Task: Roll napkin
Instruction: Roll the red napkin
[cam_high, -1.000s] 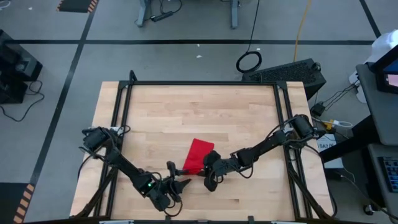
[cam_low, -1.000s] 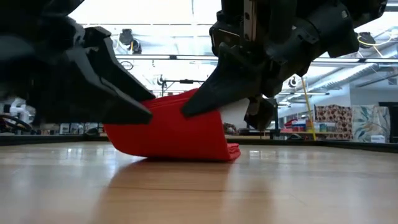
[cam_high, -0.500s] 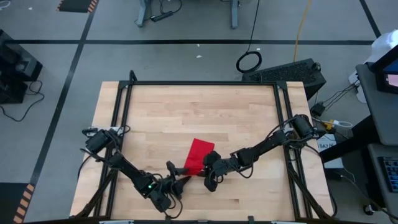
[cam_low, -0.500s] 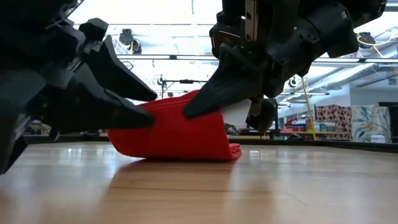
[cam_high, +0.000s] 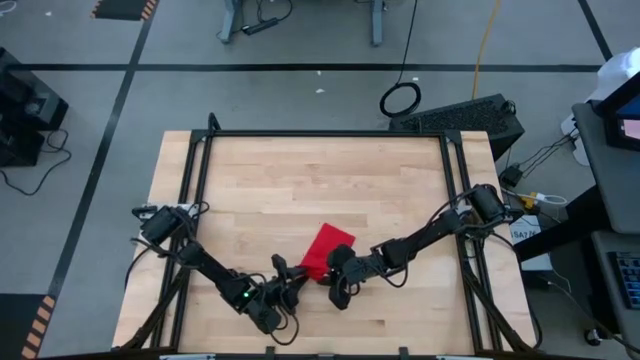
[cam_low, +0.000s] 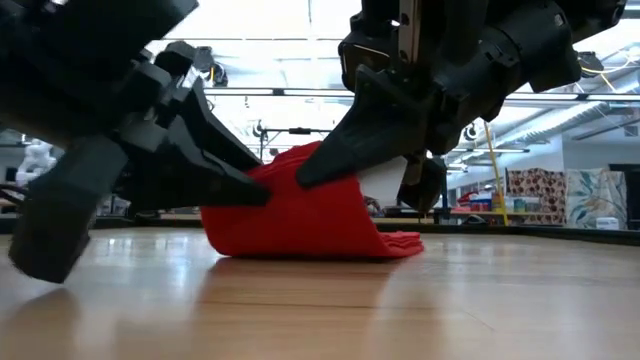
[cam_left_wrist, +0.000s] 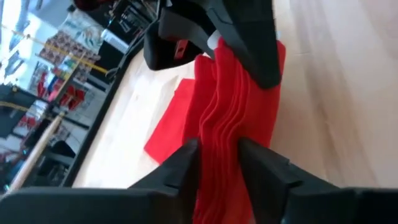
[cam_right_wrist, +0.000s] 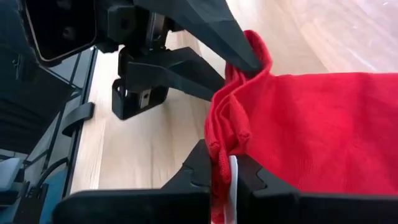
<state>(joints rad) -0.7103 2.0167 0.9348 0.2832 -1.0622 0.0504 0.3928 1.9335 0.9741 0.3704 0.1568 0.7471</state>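
My left gripper (cam_high: 291, 283) open around it, my right gripper (cam_high: 327, 274) pinches the napkin (cam_high: 325, 248) at the table's (cam_high: 300, 180) near edge, bunched, lifted; rolling barely begun, most cloth flat.

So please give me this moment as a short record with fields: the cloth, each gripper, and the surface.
napkin: red napkin, near front-centre of the table, its near edge bunched into folds and lifted, the far part lying flat
left gripper: left gripper, fingers open around the bunched edge of the napkin
right gripper: right gripper, fingers shut on the same edge, beside the left gripper; a white tag shows between its fingers
surface: wooden table
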